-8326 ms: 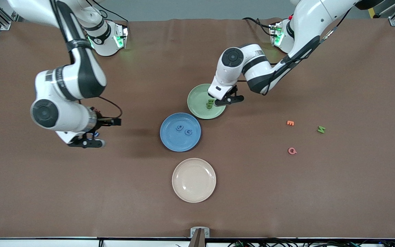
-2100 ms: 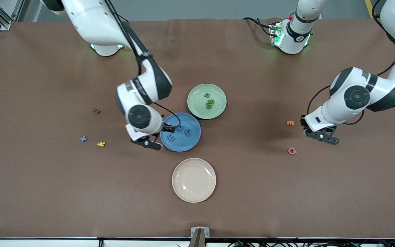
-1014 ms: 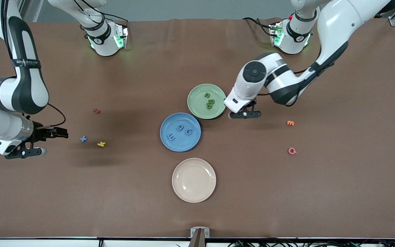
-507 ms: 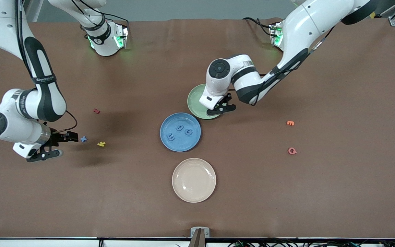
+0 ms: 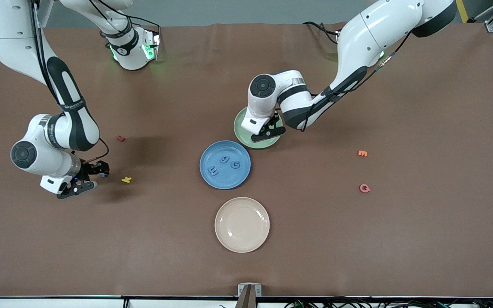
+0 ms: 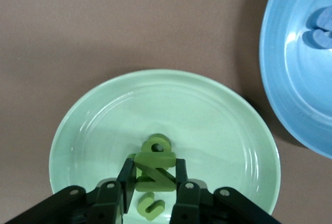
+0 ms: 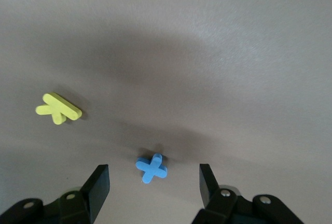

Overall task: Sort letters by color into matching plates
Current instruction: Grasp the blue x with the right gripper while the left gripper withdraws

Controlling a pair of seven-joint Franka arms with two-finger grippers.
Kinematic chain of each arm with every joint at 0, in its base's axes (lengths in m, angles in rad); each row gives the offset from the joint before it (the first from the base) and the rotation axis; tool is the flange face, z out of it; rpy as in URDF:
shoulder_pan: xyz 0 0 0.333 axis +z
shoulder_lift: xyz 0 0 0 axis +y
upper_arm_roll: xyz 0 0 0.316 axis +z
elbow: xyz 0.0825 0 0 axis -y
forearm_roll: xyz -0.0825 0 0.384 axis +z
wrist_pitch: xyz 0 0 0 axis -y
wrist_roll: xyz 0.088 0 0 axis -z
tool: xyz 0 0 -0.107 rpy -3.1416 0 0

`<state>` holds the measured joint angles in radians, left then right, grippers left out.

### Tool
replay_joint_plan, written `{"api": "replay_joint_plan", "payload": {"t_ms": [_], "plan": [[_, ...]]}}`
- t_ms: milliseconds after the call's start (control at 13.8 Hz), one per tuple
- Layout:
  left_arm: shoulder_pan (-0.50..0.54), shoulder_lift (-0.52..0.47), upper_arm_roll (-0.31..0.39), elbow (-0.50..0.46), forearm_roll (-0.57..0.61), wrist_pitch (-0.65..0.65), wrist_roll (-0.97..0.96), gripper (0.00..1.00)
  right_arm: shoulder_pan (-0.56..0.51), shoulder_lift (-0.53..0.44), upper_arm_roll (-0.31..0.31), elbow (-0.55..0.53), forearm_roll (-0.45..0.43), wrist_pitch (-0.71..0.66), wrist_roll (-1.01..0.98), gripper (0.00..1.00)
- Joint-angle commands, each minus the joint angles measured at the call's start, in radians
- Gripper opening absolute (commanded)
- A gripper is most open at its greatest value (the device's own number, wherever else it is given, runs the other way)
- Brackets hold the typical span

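A green letter (image 6: 155, 171) is clamped in my left gripper (image 6: 153, 175), which hangs just over the pale green plate (image 5: 241, 126). Two more green letters (image 6: 158, 143) lie in that plate under it. The blue plate (image 5: 229, 147) sits nearer the front camera and holds three blue letters (image 5: 224, 159). Toward the right arm's end of the table, my right gripper (image 7: 153, 182) is just above the table. Its fingers (image 7: 98, 187) stand open above a small blue cross-shaped letter (image 7: 152, 167) that lies flat on the table.
A beige plate (image 5: 242, 224) stands nearest the front camera. A yellow piece (image 5: 126, 179) lies just beside the right gripper (image 5: 93, 175), and a red piece (image 5: 120, 138) is farther from the camera. Orange (image 5: 362, 153) and pink (image 5: 364, 188) pieces lie toward the left arm's end.
The left gripper carried the green letter in over the green plate. The right gripper slid over to the blue cross and is coming down over it, its fingers narrowing.
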<state>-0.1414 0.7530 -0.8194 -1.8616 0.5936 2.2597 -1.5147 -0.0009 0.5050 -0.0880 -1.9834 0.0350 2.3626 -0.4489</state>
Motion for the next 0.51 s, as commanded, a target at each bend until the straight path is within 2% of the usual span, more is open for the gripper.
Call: {"api": "replay_joint_plan", "payload": {"t_ms": [0,72,434], "plan": [[-0.015,-0.003,0.005,0.004,-0.008,0.008,-0.025,0.82,0.001,0.020,0.002,-0.006,-0.012,0.027,-0.013,0.69],[-0.009,-0.006,0.005,0.005,-0.008,0.008,-0.035,0.99,0.001,0.021,0.001,-0.008,-0.012,0.027,-0.013,0.68],[0.039,-0.021,0.025,0.044,0.011,0.001,0.013,1.00,0.002,0.030,0.002,-0.011,-0.010,0.023,-0.013,0.56]]}}
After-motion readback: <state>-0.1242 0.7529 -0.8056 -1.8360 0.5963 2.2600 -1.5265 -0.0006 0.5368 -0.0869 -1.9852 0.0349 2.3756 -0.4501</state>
